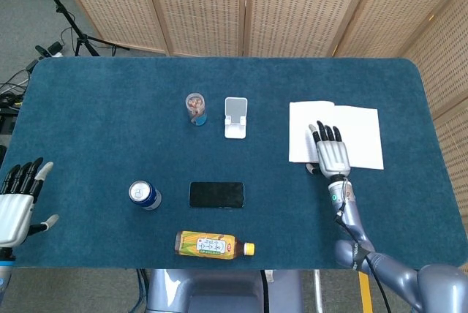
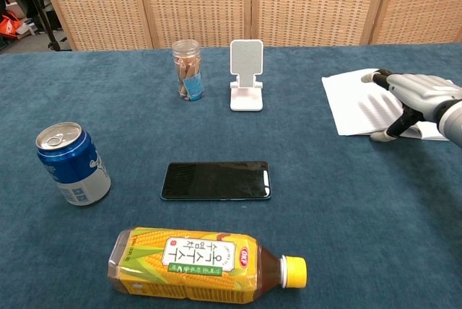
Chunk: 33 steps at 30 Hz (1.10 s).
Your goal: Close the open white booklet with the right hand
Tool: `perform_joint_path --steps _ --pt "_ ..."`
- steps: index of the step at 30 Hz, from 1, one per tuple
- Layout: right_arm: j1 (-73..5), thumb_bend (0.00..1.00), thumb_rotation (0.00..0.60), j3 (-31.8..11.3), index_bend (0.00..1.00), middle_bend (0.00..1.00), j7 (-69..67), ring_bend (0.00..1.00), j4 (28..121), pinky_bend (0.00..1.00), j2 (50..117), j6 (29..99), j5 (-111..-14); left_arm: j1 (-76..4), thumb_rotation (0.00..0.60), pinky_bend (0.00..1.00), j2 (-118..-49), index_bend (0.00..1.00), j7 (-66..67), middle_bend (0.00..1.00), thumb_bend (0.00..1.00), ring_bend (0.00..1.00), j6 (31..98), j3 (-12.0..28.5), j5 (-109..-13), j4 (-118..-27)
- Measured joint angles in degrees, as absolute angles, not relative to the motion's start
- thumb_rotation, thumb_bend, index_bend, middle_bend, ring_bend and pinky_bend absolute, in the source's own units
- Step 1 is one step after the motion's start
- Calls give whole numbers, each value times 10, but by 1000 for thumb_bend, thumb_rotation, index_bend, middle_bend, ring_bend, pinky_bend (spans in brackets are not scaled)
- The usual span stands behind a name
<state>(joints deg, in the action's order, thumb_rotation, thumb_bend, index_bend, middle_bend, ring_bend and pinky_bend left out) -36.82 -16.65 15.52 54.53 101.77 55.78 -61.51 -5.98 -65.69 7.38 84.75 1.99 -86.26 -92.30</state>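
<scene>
Right hand is lying flat, fingers spread and holding nothing, over the near edge of the open white booklet, which I'm seeing at the table's far right, its pages still lying spread. Left hand is hovering open over the blue table's near-left corner.
</scene>
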Motion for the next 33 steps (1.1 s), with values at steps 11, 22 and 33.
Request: perform_joint_path --steps 11,22,33 --pt "-373 260 600 -170 0 0 153 0 534 0 1020 550 -607 -60 600 0 -655 0 71 0 49 0 848 17 -868 -925" --pt "-371 311 600 -167 0 0 148 0 520 0 1024 538 -601 -60 600 0 -656 0 73 0 49 0 848 16 -869 -925" --pt "-374 362 600 -167 0 0 142 0 493 0 1037 531 -598 -61 600 0 -657 0 73 0 49 0 846 15 -870 -924"
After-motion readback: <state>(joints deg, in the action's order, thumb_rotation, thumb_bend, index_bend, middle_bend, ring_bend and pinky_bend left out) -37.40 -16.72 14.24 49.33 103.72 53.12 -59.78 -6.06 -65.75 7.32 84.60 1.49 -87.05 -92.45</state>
